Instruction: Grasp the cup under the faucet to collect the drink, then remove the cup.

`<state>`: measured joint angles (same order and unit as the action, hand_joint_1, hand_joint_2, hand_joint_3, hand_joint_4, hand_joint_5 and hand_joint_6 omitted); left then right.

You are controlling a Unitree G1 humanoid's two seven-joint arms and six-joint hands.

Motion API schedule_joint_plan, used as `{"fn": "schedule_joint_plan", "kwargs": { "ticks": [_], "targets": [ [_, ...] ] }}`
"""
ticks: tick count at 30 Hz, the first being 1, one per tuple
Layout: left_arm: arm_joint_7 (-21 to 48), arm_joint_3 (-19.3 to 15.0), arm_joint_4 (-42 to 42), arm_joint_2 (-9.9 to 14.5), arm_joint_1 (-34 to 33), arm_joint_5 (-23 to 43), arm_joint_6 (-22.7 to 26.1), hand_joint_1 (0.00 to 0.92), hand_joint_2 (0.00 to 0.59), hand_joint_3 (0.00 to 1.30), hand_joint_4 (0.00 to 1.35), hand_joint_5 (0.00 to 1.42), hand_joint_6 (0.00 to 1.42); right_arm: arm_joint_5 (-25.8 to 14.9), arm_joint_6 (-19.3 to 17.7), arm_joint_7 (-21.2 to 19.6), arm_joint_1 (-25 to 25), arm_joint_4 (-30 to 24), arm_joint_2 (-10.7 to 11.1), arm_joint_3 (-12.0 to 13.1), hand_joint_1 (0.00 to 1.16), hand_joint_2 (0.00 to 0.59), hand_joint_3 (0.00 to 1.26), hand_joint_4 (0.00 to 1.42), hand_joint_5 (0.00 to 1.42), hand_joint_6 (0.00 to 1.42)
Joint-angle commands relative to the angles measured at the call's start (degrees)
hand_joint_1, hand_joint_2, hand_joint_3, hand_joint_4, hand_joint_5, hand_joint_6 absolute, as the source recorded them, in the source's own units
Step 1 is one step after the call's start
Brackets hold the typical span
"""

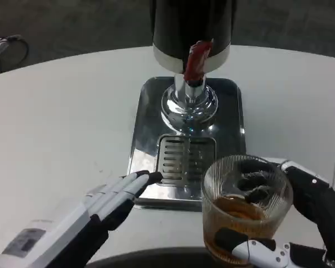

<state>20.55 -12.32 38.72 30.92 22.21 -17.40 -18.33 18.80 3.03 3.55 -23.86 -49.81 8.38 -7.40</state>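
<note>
A ribbed clear glass cup [247, 209] holding amber drink sits at the near right, gripped by the right hand [301, 223], whose fingers wrap round it. Just left and farther, a slotted metal drip grate [185, 160] lies in the shiny steel base tray [145, 139]. The left hand [109, 204] hovers with straight fingers near the tray's near-left corner, holding nothing. Beyond stands a black dispenser [192, 25] with a red tap lever [196, 58] on the white round table [61, 117].

The left hand [109, 204] has a white back and slim white fingers tipped in black. The right hand [293, 220] shows black fingers with white segments.
</note>
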Motion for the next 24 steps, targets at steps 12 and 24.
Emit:
{"fn": "schedule_joint_plan", "kwargs": {
  "ticks": [12, 24],
  "targets": [
    [1.4, -0.3, 3.6, 0.3, -0.5, -8.2, 2.0, 0.0, 0.042, 0.0, 0.0, 0.0, 0.0, -1.0, -3.0, 0.2, -0.3, -1.4, 0.3, 0.0, 0.86, 0.2, 0.84, 0.91, 0.94, 0.47],
    [1.8, -0.3, 3.4, -0.1, -0.8, -8.0, 3.7, 0.0, 0.042, 0.0, 0.0, 0.0, 0.0, -1.5, -2.8, 0.4, -0.2, -1.4, 0.3, 0.2, 0.86, 0.2, 0.84, 0.91, 0.94, 0.47]
  ]
}}
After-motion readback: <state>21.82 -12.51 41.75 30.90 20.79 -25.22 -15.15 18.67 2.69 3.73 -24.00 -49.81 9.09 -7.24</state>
